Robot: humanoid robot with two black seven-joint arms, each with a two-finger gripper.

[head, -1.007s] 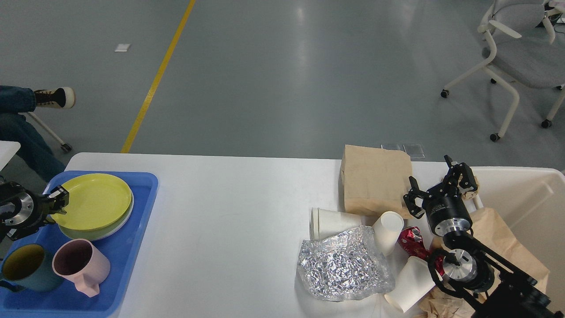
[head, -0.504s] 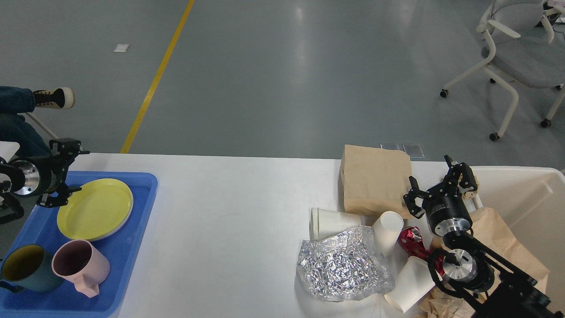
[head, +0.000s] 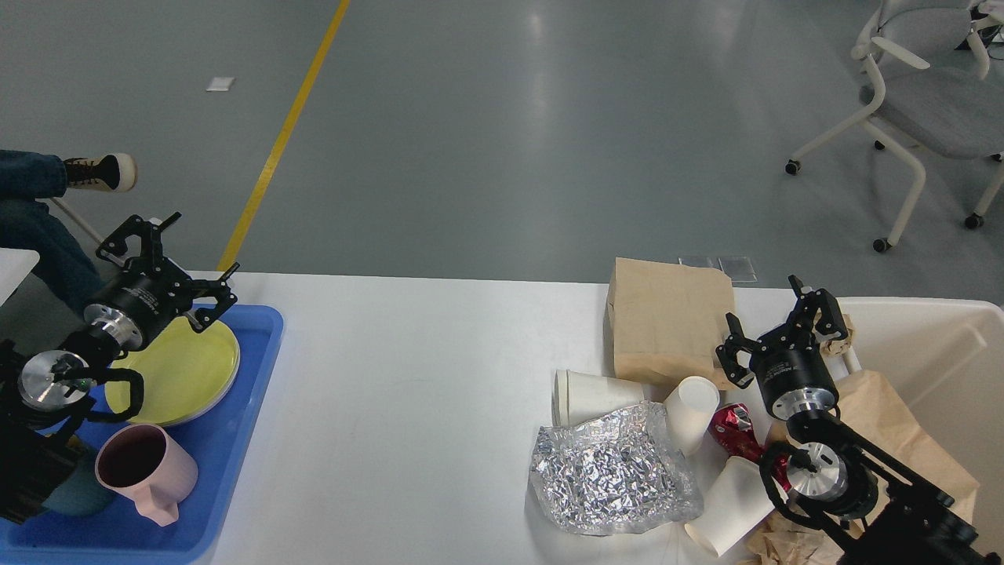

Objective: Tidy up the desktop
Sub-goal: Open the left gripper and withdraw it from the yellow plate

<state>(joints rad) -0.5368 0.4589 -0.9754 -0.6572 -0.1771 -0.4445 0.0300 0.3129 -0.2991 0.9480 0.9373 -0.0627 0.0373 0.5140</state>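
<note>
A wide white desk [head: 408,369] with rounded corners fills the lower half of the head view, gray floor with a yellow line [head: 284,133] beyond its far edge. At the desk's left end sits a blue tray [head: 235,439] carrying a stack of plates with a yellow one on top, a pink mug [head: 149,471] and a dark teal mug [head: 74,494] mostly hidden behind the robot's left arm. The left gripper [head: 192,259] hangs above the tray's far corner and the edge of the plates, its two fingers spread wide with nothing between them. At the right end, litter crowds together: a flat brown paper bag [head: 667,318], a crumpled sheet of silver foil [head: 612,475], three white paper cups, two lying on their sides [head: 588,392] and one standing, [head: 690,412], [head: 725,506], and a crushed red wrapper [head: 733,431] between the cups. A cream-white bin [head: 925,345] stands at the desk's right edge with more brown paper [head: 894,424] lying in it. The right gripper [head: 776,329] hovers between the paper bag and the bin's near wall, fingers parted and empty. A gray office chair [head: 933,102] on casters stands on the floor at upper right, and a seated person's leg and shoe [head: 94,173] show at the left edge.
</note>
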